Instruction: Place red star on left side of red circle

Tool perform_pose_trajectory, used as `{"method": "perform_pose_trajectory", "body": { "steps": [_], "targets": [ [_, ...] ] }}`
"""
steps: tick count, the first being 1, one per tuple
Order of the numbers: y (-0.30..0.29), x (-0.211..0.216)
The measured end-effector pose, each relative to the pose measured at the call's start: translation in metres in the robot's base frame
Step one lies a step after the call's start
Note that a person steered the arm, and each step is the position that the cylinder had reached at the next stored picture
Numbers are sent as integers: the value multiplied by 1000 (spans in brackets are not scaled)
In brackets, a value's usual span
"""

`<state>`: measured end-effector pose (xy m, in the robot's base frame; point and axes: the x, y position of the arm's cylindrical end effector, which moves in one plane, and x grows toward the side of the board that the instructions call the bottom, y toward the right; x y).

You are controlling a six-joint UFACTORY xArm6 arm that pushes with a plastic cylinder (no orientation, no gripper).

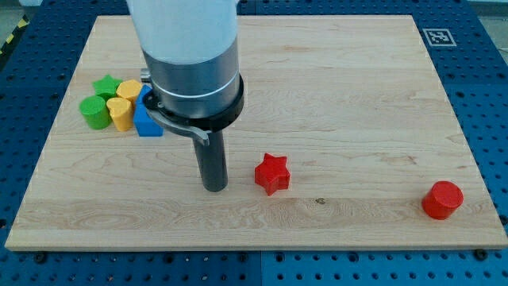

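Note:
The red star lies on the wooden board a little below the view's centre. The red circle is a short red cylinder near the board's bottom right corner, far to the right of the star. My tip rests on the board just left of the red star, with a small gap between them.
A cluster of blocks sits at the view's left: a green star, a green cylinder, two yellow blocks and a blue block partly hidden behind the arm. A black-and-white marker sits at the board's top right corner.

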<state>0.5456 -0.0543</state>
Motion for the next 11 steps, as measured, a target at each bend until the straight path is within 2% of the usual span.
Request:
{"method": "perform_pose_trajectory", "body": {
  "steps": [2, 3, 4, 6, 8, 11],
  "targets": [
    [56, 0],
    [60, -3],
    [60, -26],
    [105, -20],
    [94, -15],
    [114, 11]
  ]
}}
